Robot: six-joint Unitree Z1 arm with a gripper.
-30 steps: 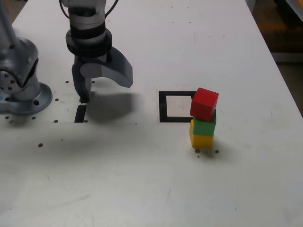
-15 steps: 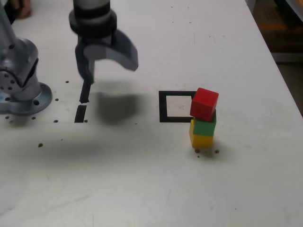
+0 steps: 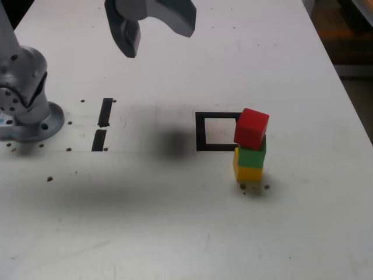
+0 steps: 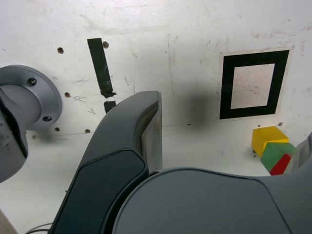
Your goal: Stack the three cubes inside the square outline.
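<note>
We see a white table [image 3: 175, 233] filling the exterior view; at its nine o'clock edge stands the grey arm base [image 3: 23, 99], bolted to the top; at twelve o'clock the end effector [image 3: 152, 23] hangs high above the surface with its jaws spread wide and nothing between them, its soft shadow lying on the table between the tape strips and the outline.

The only enclosure here is the square outline [image 3: 201, 131], black tape just right of the picture's centre; in the wrist view the square outline [image 4: 225, 85] shows a bare white middle with nothing in it.

The three cubes stand as one tower outside it, at roughly four o'clock from the frame's centre, by its near right corner in the exterior view; the yellow cube [image 3: 247, 171] sits on the table, the green cube [image 3: 252, 156] on that, the red cube [image 3: 251, 128] on top, turned a little askew and covering part of the outline's right edge from this angle.

At nine o'clock from the outline lie two short black tape strips [image 3: 105, 112], end to end.
</note>
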